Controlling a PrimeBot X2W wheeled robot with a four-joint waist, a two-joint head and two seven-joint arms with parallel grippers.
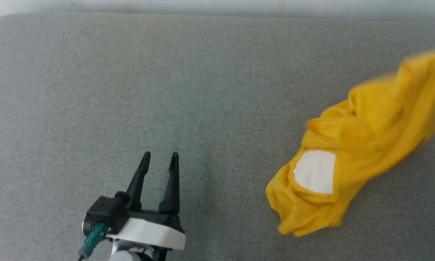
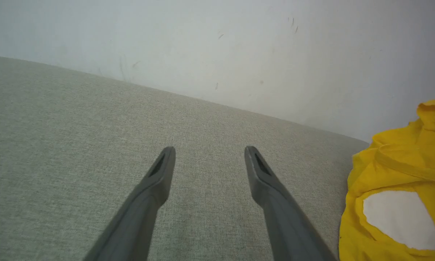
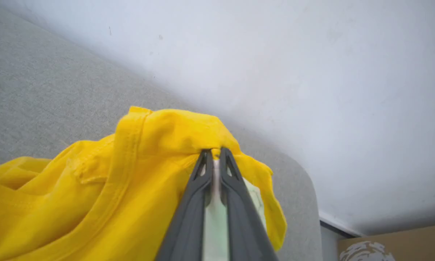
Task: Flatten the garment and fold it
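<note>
Nearest: left gripper (image 1: 160, 156), low over the near edge of the grey pad (image 1: 130, 72), left of centre. Jaws wide open, nothing between them, bare fabric under the tips.

The right gripper (image 3: 215, 151) has its jaws pinched nearly shut on a fold of the garment (image 1: 369, 134), tips close to a stitched hem band (image 3: 126, 145). Can't tell if that band is sleeve, neck or bottom hem, or how many layers are in the pinch.

The garment sits bunched at the pad's right edge, about midway between near and far edge, well apart from the left gripper. One white patch (image 1: 315, 172) faces up at its near end. Its far end is blurred in the head view and looks raised off the pad. A cardboard box (image 3: 395, 243) sits beyond the pad's right corner.

My read: grab phase of flattening, folding not started. To do it well:
- Raise slowly so the bundle hangs and unrolls. If it comes up as a lump, the pinch likely holds too many layers, so re-grab.
- Carry it toward pad centre, where there's bare room. The right edge is close and cloth could slide off.
- Bring the open left in on the same hem line, apart from the right's pinch, then spread the two and lay it down flat.
</note>
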